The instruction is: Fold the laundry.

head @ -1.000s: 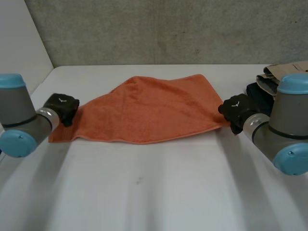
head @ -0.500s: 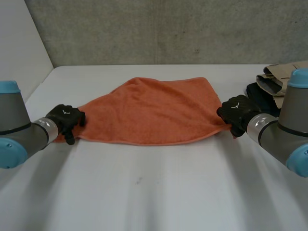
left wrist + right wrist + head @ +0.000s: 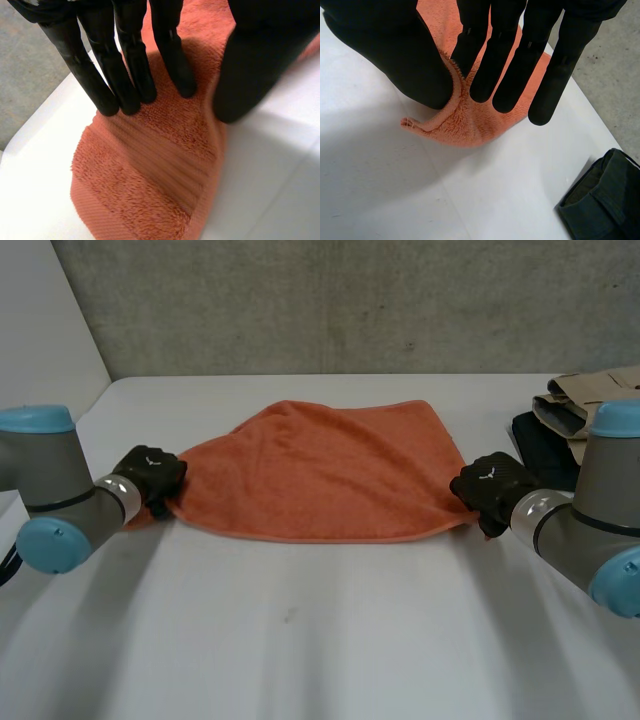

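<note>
An orange towel (image 3: 320,470) lies spread across the middle of the white table (image 3: 320,640). My left hand (image 3: 152,475) is at its left corner. In the left wrist view its straight fingers (image 3: 125,75) rest on the towel (image 3: 150,175) and the thumb lies apart at the near edge, so the hand is open. The corner lies flat past the fingertips. My right hand (image 3: 490,485) is at the towel's right near corner. There the thumb (image 3: 410,60) and the nearest finger pinch the curled-up towel edge (image 3: 465,127).
A pile of dark and beige clothes (image 3: 560,420) sits at the back right, close behind my right hand. A dark folded garment (image 3: 600,200) lies on the table beyond the right fingertips. A grey wall stands behind the table, whose left edge is near my left arm.
My left hand has slid inward and forward along the towel's left corner, with the end still sticking out. My right hand has shifted slightly nearer, staying at the right corner.
</note>
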{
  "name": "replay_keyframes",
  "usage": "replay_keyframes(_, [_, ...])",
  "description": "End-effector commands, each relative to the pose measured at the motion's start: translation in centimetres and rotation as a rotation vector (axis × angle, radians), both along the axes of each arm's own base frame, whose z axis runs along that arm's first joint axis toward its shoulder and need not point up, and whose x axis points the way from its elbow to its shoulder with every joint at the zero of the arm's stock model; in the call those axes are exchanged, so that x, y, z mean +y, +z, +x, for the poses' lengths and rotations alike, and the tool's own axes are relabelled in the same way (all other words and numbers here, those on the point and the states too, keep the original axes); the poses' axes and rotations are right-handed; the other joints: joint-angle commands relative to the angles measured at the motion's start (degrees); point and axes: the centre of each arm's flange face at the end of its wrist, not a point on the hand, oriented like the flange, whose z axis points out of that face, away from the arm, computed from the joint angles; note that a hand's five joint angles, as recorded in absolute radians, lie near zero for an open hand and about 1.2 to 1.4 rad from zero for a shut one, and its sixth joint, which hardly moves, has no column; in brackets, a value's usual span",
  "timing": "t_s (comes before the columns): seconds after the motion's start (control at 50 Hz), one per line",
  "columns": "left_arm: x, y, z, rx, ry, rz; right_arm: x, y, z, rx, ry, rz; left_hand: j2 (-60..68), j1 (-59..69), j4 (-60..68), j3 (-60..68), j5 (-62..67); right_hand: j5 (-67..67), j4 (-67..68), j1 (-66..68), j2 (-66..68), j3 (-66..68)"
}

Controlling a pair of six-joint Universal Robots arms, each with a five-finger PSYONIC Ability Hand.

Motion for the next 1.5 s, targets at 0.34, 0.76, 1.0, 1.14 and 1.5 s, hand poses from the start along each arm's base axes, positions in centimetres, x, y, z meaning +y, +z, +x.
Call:
replay_keyframes(0.34, [14.3,8.1,3.0,-0.139,0.001,0.384,4.8,7.0,-5.2,0.337,0.077,0.188,24.49,22.97,24.57,24.6,24.95,12.2,11.19,14.49,12.2,11.57])
replay_keyframes(0.76, [4.2,10.5,-0.7,-0.169,-0.035,0.093,-2.4,6.5,-1.5,0.34,0.007,-0.031,24.49,22.97,24.57,24.6,24.95,12.2,11.19,14.49,12.2,11.57])
replay_keyframes(1.0, [-0.4,31.8,-0.7,0.298,0.08,-0.881,-9.7,23.9,-0.7,-0.325,-0.252,-0.913,24.49,22.97,24.57,24.6,24.95,12.2,11.19,14.49,12.2,11.57])
replay_keyframes(1.14, [-0.7,31.3,-0.4,0.421,0.07,-0.905,-9.2,23.7,0.6,-0.385,-0.199,-0.966,24.49,22.97,24.57,24.6,24.95,12.2,11.19,14.49,12.2,11.57])
replay_keyframes(1.5, [-2.9,9.3,-0.6,0.192,0.111,-0.395,-8.4,6.1,3.5,-0.193,-0.049,-0.452,24.49,22.97,24.57,24.6,24.95,12.2,11.19,14.49,12.2,11.57])
